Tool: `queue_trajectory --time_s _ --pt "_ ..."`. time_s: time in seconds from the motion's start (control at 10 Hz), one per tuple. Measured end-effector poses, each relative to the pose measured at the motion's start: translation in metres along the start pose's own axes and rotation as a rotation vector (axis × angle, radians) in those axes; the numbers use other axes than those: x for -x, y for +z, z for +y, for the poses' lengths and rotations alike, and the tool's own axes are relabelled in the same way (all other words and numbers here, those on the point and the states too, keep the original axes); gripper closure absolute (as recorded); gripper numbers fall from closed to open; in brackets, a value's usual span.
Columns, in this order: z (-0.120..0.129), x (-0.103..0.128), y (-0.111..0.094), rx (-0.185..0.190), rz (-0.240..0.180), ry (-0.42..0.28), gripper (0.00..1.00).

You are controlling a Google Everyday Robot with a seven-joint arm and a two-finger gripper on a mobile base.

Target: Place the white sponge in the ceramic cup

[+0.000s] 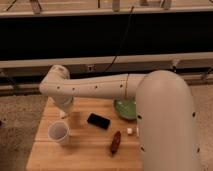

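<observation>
The ceramic cup (59, 133) is plain white and stands upright on the wooden table (85, 152) at the front left. My gripper (64, 113) hangs down from the wrist (55, 84), just above and slightly behind the cup's rim. A pale off-white bit shows at the gripper's tip; I cannot tell whether it is the white sponge. No sponge lies clearly apart on the table. My white arm (160, 120) covers the table's right side.
A black flat object (98, 120) lies mid-table. A green bowl (124, 108) sits behind it, partly under my arm. A brown oblong item (115, 142) lies in front, with a tiny white piece (130, 131) beside my arm. Speckled floor lies left of the table.
</observation>
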Motion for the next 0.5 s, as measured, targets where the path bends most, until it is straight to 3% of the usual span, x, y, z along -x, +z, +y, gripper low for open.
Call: queue_trajectory --time_s 0.2,0.5 --pt "0.002 0.006 -0.001 -0.005 -0.001 -0.014 1.0" --pt "0.004 0.036 -0.005 -0.014 -0.009 -0.042 1.0"
